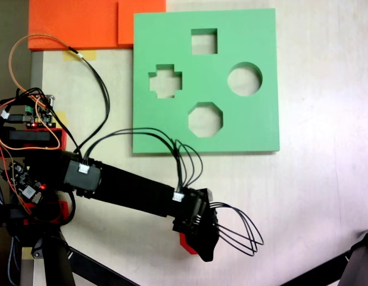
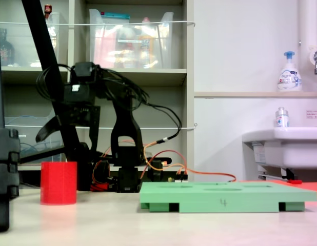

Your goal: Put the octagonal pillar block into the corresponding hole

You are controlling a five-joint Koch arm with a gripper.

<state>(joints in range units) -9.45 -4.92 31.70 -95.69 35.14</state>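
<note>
- In a fixed view from above, the gripper hangs over the table's near edge, below the green board and apart from it. The arm's black body covers its jaws, so I cannot tell whether they are spread or closed.
- A sliver of red, the octagonal pillar block, peeks out at the left of the gripper head, directly under it. Whether the jaws touch it is hidden.
- The corresponding hole is the eight-sided cutout in the lower middle of the board, up the picture from the gripper, past the board's near edge. Cross, square and round cutouts lie around it.
- An orange foam sheet lies at the table's far left corner, by the board's top left corner.
- In a fixed view from the side, the block stands upright on the table, long axis vertical, well left of the board.
- The arm rises dark behind and above the block; the fingertips are not clear here.
- Judgement: the coming move turns on lowering the jaws around the block and gripping it, then carrying it across the board's edge to the octagon.
</note>
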